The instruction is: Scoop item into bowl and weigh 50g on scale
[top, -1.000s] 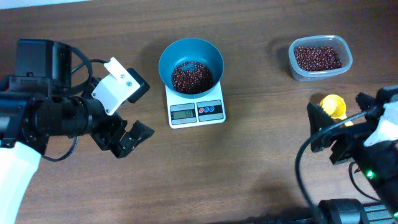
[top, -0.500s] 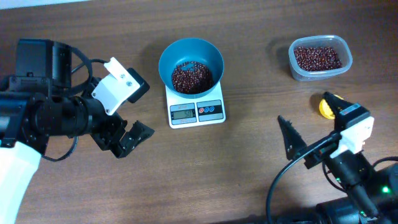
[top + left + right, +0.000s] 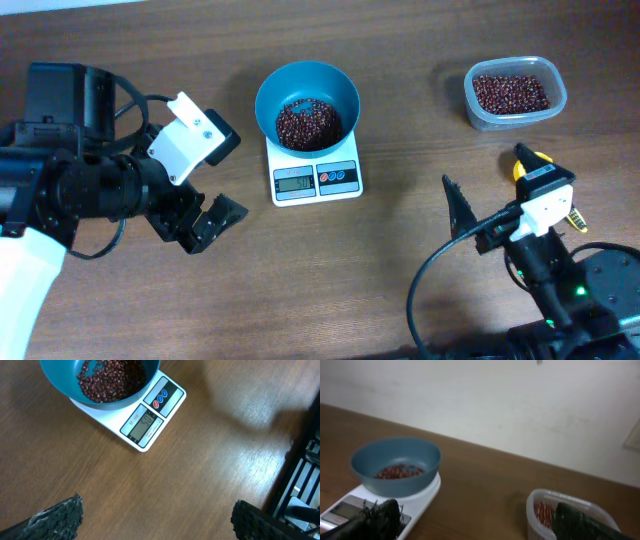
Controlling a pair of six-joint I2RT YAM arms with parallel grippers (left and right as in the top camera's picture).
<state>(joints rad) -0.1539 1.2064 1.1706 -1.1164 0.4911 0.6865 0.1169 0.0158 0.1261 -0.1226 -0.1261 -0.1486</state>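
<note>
Left pincer (image 3: 212, 228) is hanging spread and empty; the teal bowl (image 3: 270, 95) of beans (image 3: 307, 125) is sitting on the scale (image 3: 316, 180) ahead-right of it. Right pincer (image 3: 490, 192) is gaping empty too, with the bowl lying ahead-left and the clear tub (image 3: 472, 105) ahead-right.

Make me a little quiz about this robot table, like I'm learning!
1. True or false: the bowl sits on the scale.
2. Where is the tub? A) on the scale B) right of the scale C) under the bowl
3. Fill in: the left gripper and the right gripper are both ____.
Key: 1 true; 2 B; 3 open.
</note>
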